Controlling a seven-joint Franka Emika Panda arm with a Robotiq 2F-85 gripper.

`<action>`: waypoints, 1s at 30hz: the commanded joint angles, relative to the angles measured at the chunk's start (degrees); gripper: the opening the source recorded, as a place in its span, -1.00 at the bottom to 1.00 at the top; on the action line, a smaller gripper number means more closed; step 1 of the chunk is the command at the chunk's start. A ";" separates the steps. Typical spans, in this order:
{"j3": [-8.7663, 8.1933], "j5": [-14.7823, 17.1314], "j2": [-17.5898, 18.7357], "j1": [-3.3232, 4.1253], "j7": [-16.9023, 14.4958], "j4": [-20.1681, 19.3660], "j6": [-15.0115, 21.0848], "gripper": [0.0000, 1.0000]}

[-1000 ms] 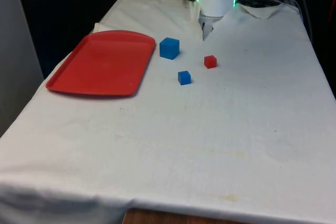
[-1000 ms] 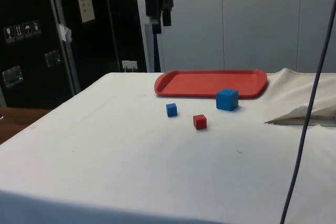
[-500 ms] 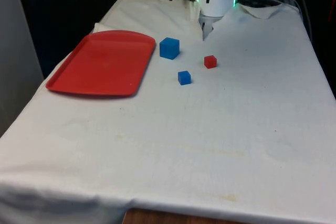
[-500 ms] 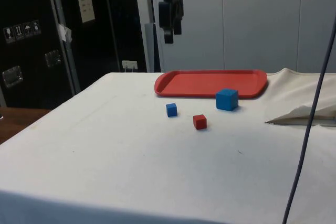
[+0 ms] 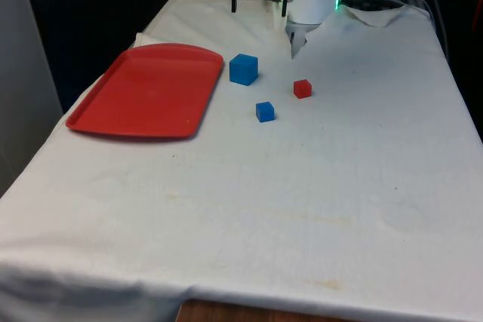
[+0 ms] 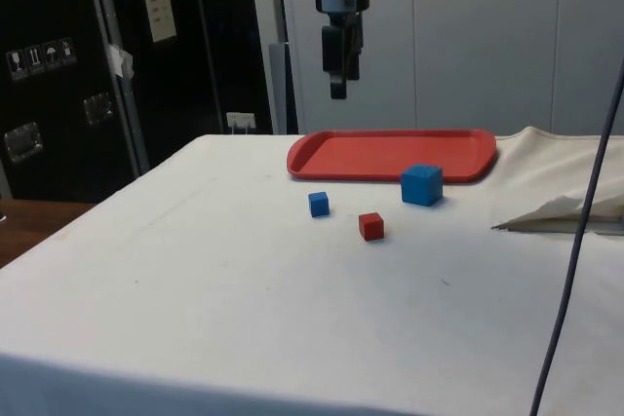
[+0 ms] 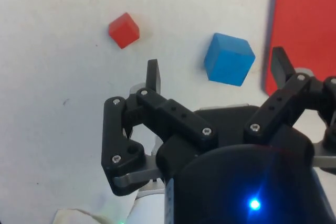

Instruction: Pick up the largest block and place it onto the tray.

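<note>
— The table (image 5: 317,209) has a white cloth; where's the big blue block (image 5: 243,69)?
— Just beside the red tray (image 5: 143,92), near a small blue block (image 5: 264,111) and a red block (image 5: 302,88).
— And the claw (image 7: 217,72)?
— High above, spread wide, holding nothing. I'd say it's approaching; next it must drop squarely over that clean-edged cube

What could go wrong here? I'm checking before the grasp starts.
The open end effector hangs high above the large blue cube; descending off-centre could shove it. The cube sits close to the red plastic tray, so one finger might catch the rim. The small blue cube and small red cube invite a wrong pick.
</note>
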 commanded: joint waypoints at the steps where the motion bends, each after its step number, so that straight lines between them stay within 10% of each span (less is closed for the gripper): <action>1: -0.23 -0.23 -0.06 0.00 -0.06 -0.40 0.29 1.00; 30: -5.96 -2.58 2.01 -0.69 1.78 -9.22 10.71 1.00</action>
